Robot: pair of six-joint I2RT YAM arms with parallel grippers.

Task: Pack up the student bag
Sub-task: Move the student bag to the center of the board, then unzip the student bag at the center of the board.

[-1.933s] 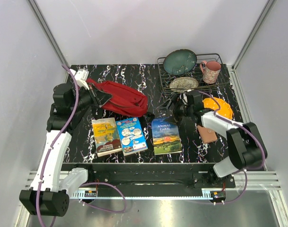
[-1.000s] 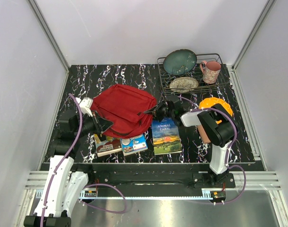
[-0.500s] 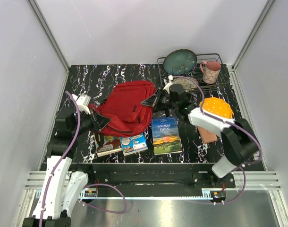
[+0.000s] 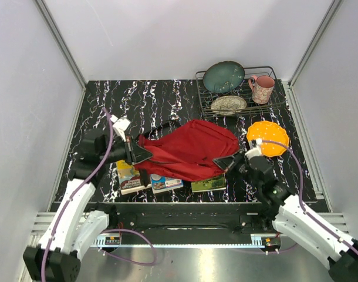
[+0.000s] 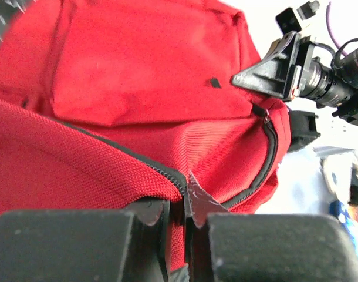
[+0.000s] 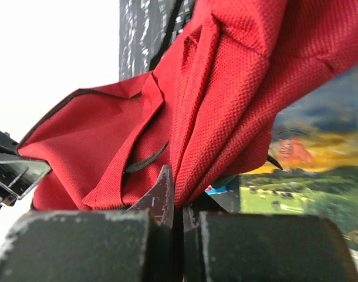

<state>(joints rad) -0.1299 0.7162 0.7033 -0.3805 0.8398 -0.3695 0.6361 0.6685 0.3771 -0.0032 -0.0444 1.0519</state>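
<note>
Draping over books (image 4: 165, 183) (three, seemingly), student bag (image 4: 193, 150), orange plate (image 4: 274, 130) beside.

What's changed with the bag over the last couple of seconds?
The bag was pulled from the back left toward the front, now partly covering the books. The right jaws have taken hold of its right end; the left jaws stayed clamped. Dishes and mug unchanged.

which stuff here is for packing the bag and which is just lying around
Job: student bag, held by left gripper and right gripper; three books partly under it, probably.
Lying about: dish rack, teal plate, patterned plate, pink mug, orange plate.
</note>
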